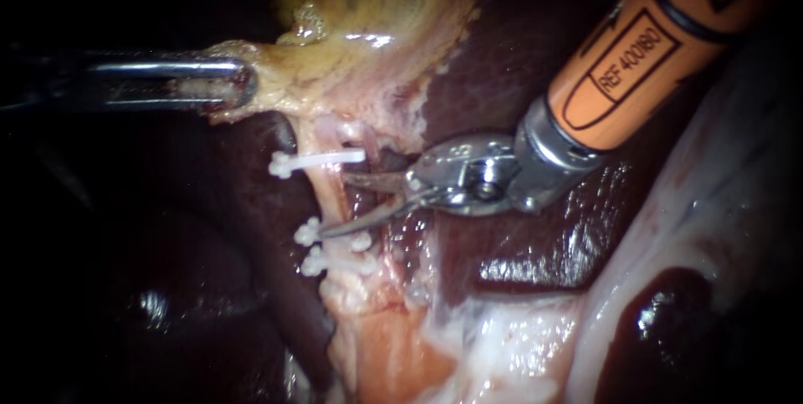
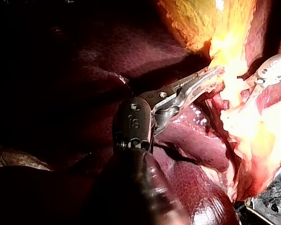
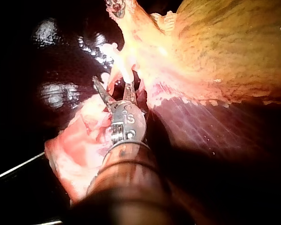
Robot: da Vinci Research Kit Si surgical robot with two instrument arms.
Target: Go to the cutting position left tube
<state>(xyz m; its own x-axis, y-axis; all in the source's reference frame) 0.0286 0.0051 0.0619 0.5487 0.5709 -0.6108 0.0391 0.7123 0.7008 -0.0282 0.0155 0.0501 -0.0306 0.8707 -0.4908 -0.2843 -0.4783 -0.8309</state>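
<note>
The pale left tube point(image 1: 331, 191) runs down from the gallbladder point(image 1: 393, 19) and carries one white clip point(image 1: 318, 160) above and two clips point(image 1: 335, 252) below. My right instrument point(image 1: 336, 203), with an orange shaft, comes in from the upper right. Its blades stand open astride the tube, in the gap between the upper clip and the lower two. The right wrist view shows the same open blades point(image 3: 112, 86) at the tube point(image 3: 122, 65). My left instrument point(image 1: 230, 86) is shut on the yellowish edge of the gallbladder point(image 2: 215, 79) and holds it out to the left.
Dark red liver point(image 1: 535, 228) lies behind and to both sides of the tube. Pale fatty tissue point(image 1: 502, 337) spreads along the lower right. A darker strand point(image 1: 386, 157) sits just right of the clipped tube, under the right instrument's hinge.
</note>
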